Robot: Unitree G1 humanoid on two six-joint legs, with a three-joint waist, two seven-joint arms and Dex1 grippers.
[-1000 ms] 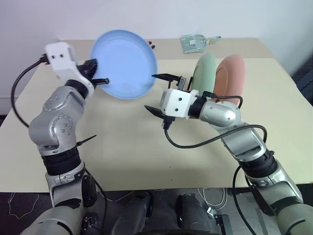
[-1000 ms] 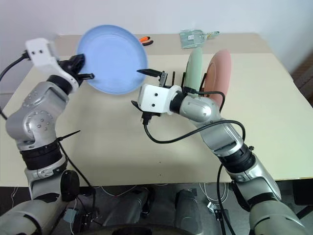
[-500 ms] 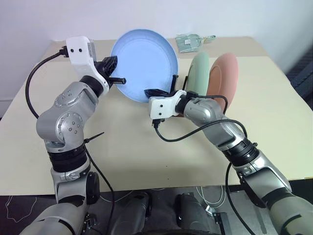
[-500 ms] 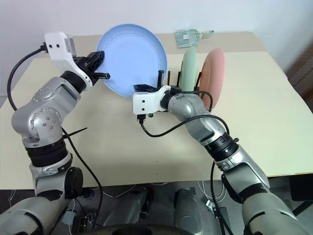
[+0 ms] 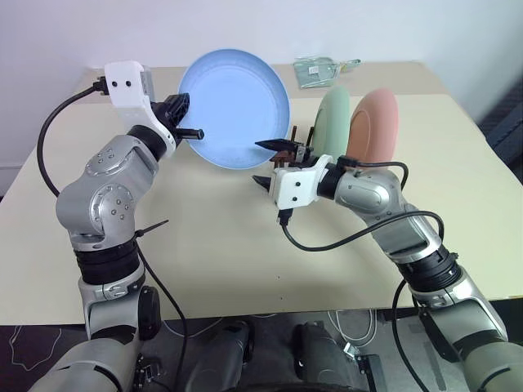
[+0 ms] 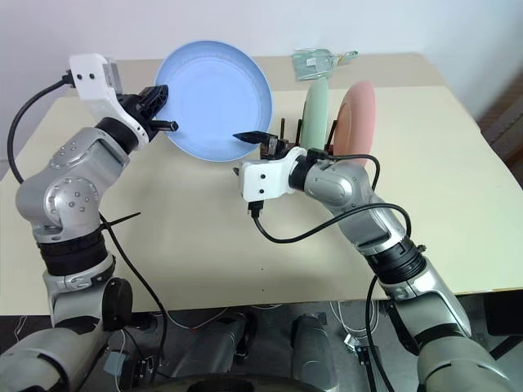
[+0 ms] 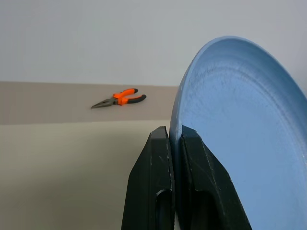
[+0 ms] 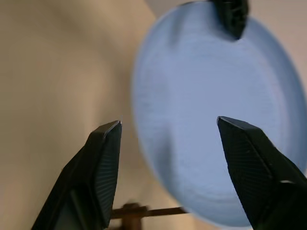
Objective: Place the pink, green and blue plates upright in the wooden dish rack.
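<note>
Beige desk (image 5: 204, 245): left gripper (image 5: 181, 122) jaws clamped on blue plate (image 5: 233, 109) at its 9 o'clock rim; right gripper (image 5: 268, 163) jaws apart, empty; green plate (image 5: 333, 118), pink plate (image 5: 374, 122) upright in rack (image 5: 304, 140).

A beige table (image 5: 204, 261) stands against a plain white wall (image 5: 245, 28), dark floor (image 5: 33, 347) below.

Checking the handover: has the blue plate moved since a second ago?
Yes. The blue plate, held by the left tool, has shifted right, closer to the green plate.
</note>
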